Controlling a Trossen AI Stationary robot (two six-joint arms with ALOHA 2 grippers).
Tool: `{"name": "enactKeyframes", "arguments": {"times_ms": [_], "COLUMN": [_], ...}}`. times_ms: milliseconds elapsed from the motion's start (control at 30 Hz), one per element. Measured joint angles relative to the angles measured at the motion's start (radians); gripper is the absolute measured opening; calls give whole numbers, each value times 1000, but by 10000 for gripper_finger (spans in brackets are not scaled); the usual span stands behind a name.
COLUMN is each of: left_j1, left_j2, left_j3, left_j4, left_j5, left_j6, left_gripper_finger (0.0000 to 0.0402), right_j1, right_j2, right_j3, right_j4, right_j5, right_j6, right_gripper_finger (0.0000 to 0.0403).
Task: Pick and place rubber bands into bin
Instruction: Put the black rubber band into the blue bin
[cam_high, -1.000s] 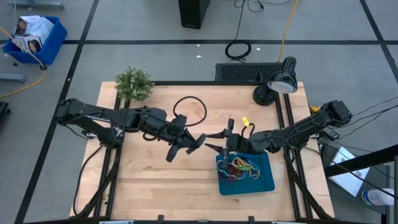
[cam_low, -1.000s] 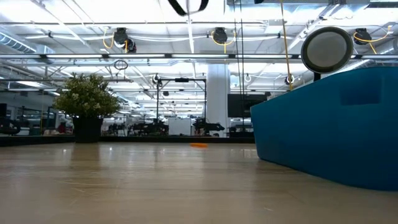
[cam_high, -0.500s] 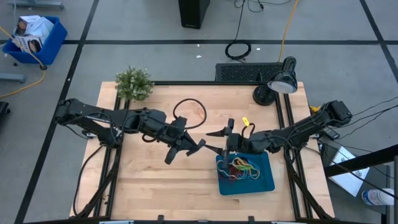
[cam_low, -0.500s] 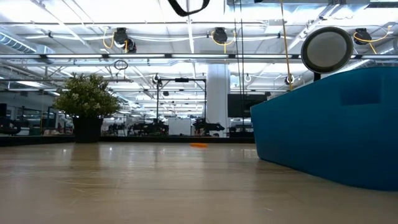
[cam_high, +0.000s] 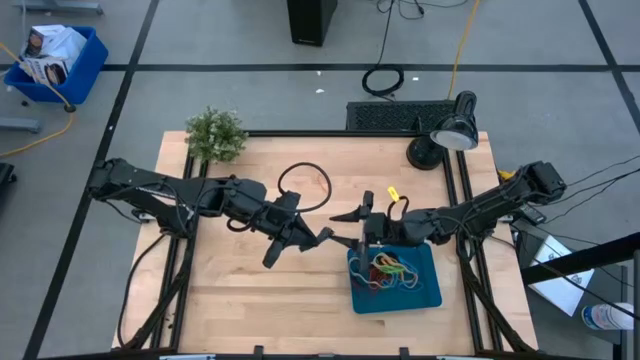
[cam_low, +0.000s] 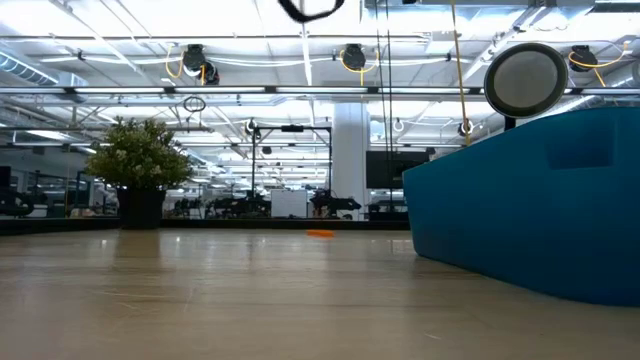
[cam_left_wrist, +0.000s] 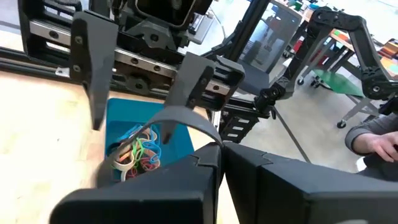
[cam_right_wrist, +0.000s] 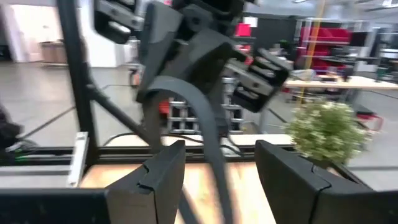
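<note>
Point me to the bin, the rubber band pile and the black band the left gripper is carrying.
bin (cam_high: 427, 293): high view, bare teal floor near its right edge.
rubber bands (cam_high: 388, 269): high view, middle of the tangle.
black band (cam_high: 300, 166): high view, top of its loop.

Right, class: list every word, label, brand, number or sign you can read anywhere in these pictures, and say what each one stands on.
No text can be read in any view.
Papers in the blue crate on the floor: print too small to read.
Teal bin, desk lamp and both arms: no readable label or marking.
Room beyond the table, in the low and wrist views: any signs are too blurred to read.
</note>
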Motion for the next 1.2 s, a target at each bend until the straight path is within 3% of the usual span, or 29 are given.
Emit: {"name": "enactKeyframes", "arguments": {"times_ms": [233, 433, 600, 867, 1200], "left_j1": [0, 0, -7, -16, -16], "left_j2": [0, 0, 0, 0, 0], "left_j3": [0, 0, 0, 0, 0], "left_j4": [2, 1, 0, -2, -2], "left_j5": [-1, -1, -2, -2, -2], "left_j6": [5, 1, 6, 5, 9], "left_gripper_finger": [6, 25, 8, 29, 13], "right_j1": [0, 1, 1, 2, 9], "right_j2": [66, 150, 158, 158, 158], "right_j3": [0, 0, 0, 0, 0], "right_j4": [88, 176, 187, 188, 187], "right_j5": [-26, -25, 57, 81, 81], "right_j6": [2, -40, -32, -29, -29], "right_gripper_finger": [184, 185, 173, 114, 14]}}
